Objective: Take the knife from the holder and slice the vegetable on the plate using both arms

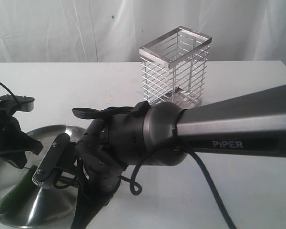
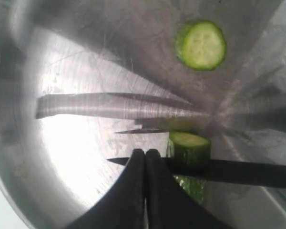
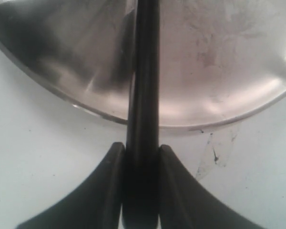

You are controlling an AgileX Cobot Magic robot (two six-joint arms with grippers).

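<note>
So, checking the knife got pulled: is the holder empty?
No knife in it: only a small dark thing shows low between the holder's wires, and the right pincer grips the knife.

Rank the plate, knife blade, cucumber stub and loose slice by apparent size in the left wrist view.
Largest to smallest:
1. plate, filling the frame
2. knife blade, a long dark strip
3. cucumber stub and loose slice: these look alike, and the stub is partly hidden, so no ranking.

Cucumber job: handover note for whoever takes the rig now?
Right tool: shut on the knife handle, blade across the cucumber on the plate.
Left tool: fingers together beside the cucumber; whether it pins it is unclear.
Holder: no knife in it, upright behind.
Done: knife taken out, one slice lying loose on the plate.
Left: finish this cut, then more slices.
</note>
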